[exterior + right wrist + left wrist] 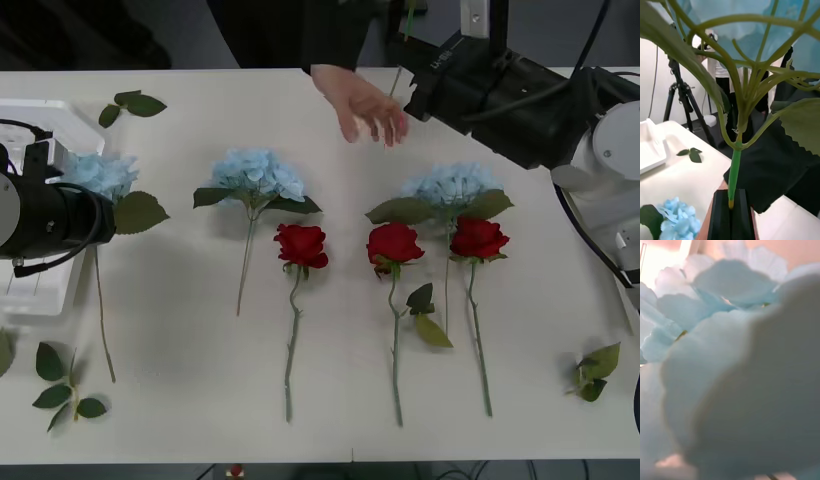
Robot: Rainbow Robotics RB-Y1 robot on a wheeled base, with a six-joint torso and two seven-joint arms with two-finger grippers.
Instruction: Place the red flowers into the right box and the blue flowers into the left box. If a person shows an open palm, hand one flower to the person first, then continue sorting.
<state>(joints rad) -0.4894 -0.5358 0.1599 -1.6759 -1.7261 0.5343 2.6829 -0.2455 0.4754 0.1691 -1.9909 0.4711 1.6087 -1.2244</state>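
Note:
My right gripper is raised at the table's far edge, shut on the thin green stem of a blue flower whose bloom points upward. A person's open hand hovers just beside it. Three red flowers lie in a row mid-table. Two blue flowers lie behind them. A third blue flower lies by the left box, directly in front of my left gripper. The right box is out of view.
Loose leaf sprigs lie at the far left, the near left and the near right. The middle rose's leaves sit between the right-hand rose stems. A camera tripod stands beyond the table.

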